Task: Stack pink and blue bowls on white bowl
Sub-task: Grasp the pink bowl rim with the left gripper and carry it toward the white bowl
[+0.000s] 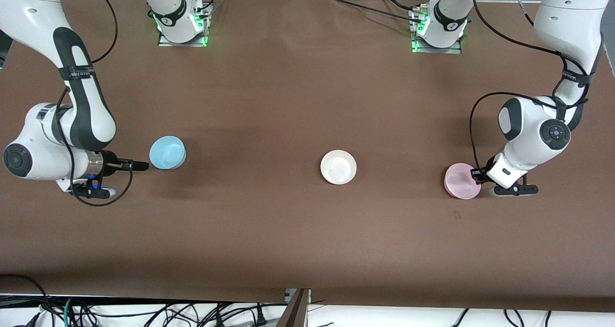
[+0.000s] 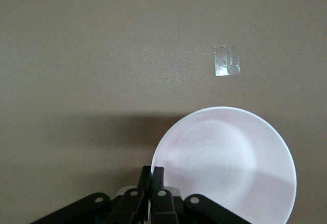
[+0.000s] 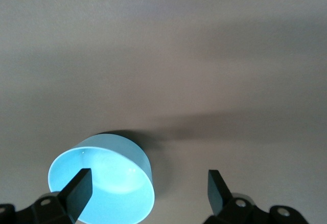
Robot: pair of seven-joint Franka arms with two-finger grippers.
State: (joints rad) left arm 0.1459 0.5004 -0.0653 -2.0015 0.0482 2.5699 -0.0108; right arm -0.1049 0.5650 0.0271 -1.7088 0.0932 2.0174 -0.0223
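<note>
The white bowl (image 1: 338, 166) stands upright in the middle of the table. The pale pink bowl (image 1: 460, 182) is toward the left arm's end; my left gripper (image 1: 476, 175) is shut on its rim. In the left wrist view the fingers (image 2: 159, 179) pinch the rim of the pink bowl (image 2: 225, 162). The sky blue bowl (image 1: 167, 152) stands toward the right arm's end. My right gripper (image 1: 142, 165) is well above the table beside it and open. In the right wrist view, the blue bowl (image 3: 110, 180) lies partly between the spread fingers (image 3: 79, 189) of the right gripper (image 3: 148, 189), and nothing is gripped.
The brown table surface (image 1: 269, 106) holds only the three bowls. A small shiny piece of tape (image 2: 227, 61) lies on the table near the pink bowl. The arm bases (image 1: 182, 24) stand along the table's top edge in the front view.
</note>
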